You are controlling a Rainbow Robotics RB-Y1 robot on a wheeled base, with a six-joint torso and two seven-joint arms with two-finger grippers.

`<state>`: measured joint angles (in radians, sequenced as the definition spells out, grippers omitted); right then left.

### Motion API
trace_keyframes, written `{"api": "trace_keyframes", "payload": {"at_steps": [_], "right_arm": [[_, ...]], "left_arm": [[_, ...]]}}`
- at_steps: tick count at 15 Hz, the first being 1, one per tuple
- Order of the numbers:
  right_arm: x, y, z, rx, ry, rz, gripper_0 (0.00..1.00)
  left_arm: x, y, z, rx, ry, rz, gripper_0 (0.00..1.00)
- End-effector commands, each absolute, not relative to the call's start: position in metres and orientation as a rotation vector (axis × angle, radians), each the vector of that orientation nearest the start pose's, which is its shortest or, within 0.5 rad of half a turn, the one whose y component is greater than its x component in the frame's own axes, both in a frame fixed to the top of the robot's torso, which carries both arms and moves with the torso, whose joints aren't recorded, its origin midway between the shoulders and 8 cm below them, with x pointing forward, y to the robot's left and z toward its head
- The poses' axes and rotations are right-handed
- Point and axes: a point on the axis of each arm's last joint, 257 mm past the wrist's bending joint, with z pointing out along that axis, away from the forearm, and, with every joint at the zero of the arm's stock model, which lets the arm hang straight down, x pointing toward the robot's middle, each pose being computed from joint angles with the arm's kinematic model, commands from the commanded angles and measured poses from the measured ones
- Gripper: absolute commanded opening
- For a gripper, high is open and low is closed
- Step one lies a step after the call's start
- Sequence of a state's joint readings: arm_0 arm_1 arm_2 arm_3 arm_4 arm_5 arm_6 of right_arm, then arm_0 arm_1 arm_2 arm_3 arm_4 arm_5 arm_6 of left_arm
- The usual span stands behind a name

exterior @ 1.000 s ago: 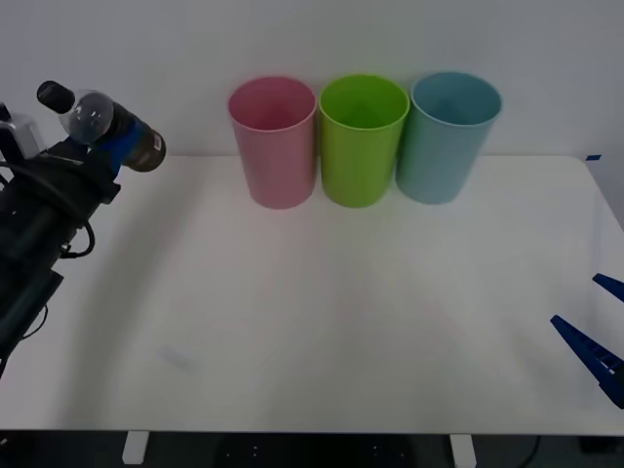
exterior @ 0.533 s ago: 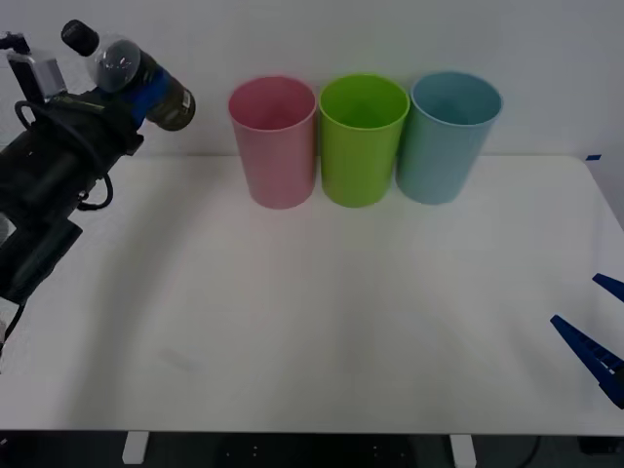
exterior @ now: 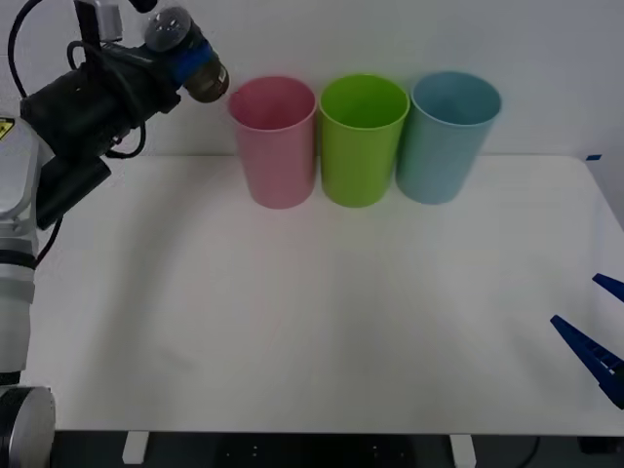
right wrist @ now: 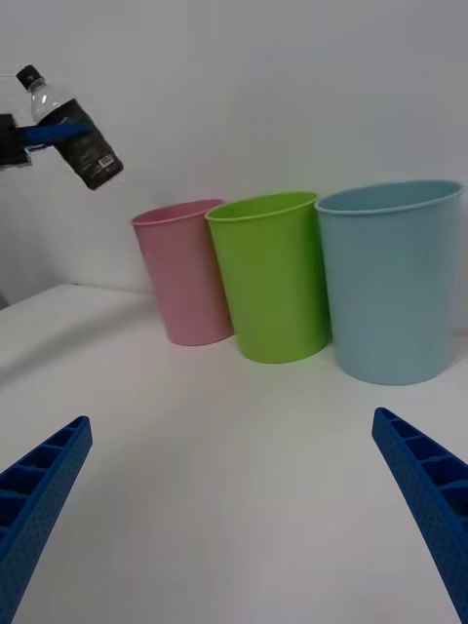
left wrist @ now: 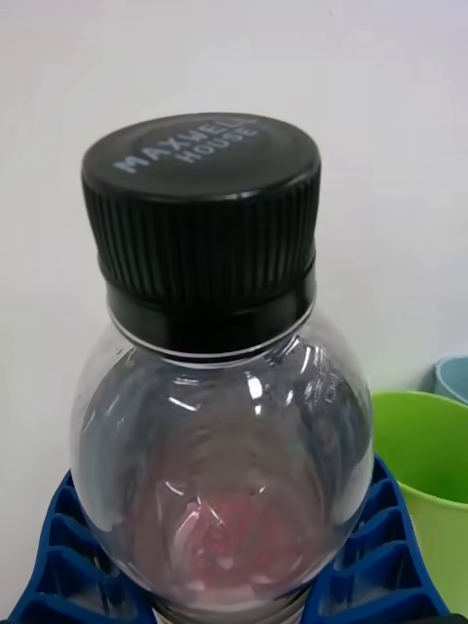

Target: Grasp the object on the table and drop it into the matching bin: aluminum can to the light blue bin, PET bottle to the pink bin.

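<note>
My left gripper (exterior: pixel 178 60) is shut on the PET bottle (exterior: pixel 185 54), a small clear bottle with a black cap and dark lower half, held tilted in the air just left of the pink bin's (exterior: pixel 274 141) rim. In the right wrist view the bottle (right wrist: pixel 73 132) hangs above and beside the pink bin (right wrist: pixel 187 273). Close up in the left wrist view, the bottle (left wrist: pixel 219 419) sits between the blue fingers (left wrist: pixel 380 575). The light blue bin (exterior: pixel 446 136) stands at the right of the row. My right gripper (exterior: pixel 597 336) rests open near the table's right edge.
A green bin (exterior: pixel 362 139) stands between the pink and light blue bins at the back of the white table (exterior: pixel 322 322). The three bins touch or nearly touch each other. A white wall rises right behind them.
My left arm has lifted the bottle and carried it to the right, from the table's far left to beside the pink bin's rim. The right arm has stayed still.
</note>
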<state>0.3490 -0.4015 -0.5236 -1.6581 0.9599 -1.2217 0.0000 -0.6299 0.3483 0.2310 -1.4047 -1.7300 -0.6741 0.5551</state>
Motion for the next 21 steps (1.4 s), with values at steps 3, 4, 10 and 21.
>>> {"api": "trace_keyframes", "payload": {"at_steps": [3, 4, 10, 21], "right_arm": [[0.342, -0.33, -0.169, -0.465, 1.441, 0.567, 1.0], [0.342, -0.33, -0.169, -0.465, 1.441, 0.567, 1.0], [0.342, -0.33, -0.169, -0.465, 1.441, 0.567, 1.0], [0.342, -0.33, -0.169, -0.465, 1.441, 0.567, 1.0]], "left_arm": [[0.673, 0.153, 0.029, 0.524, 1.423, -0.378, 0.0], [0.68, 0.144, 0.026, 0.544, 1.445, -0.372, 0.0], [0.708, 0.098, 0.027, 0.612, 1.517, -0.349, 0.0], [0.71, 0.086, 0.03, 0.601, 1.513, -0.353, 0.59]]}}
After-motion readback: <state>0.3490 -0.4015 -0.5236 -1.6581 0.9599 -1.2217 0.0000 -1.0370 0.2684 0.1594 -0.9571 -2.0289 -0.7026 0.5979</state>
